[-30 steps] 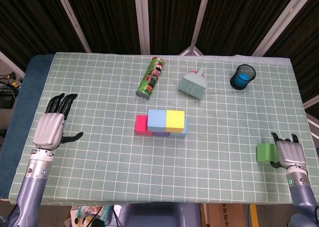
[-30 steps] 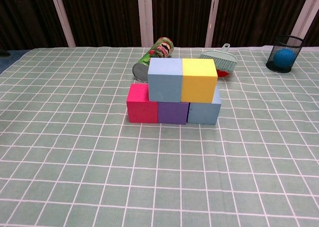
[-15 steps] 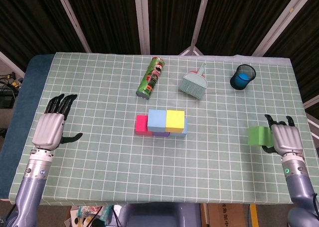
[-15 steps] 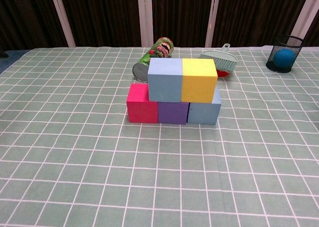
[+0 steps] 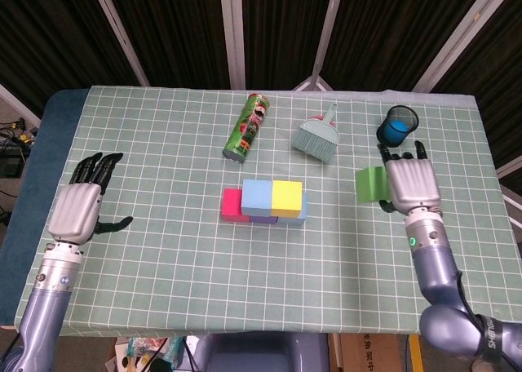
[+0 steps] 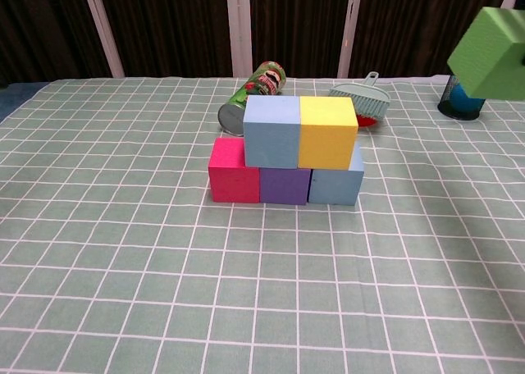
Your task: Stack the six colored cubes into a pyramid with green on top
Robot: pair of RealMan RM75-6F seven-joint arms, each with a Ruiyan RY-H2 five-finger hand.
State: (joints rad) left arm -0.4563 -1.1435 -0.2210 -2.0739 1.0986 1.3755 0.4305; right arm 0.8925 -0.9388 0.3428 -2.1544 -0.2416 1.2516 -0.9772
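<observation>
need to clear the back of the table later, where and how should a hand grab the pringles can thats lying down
Grip the Pringles can around the middle of its round body, coming from above with fingers across its width. It lies on its side, angled with its metal bottom toward the cube stack, so its curved sides are free. The left hand, open and empty, could take it.
</observation>
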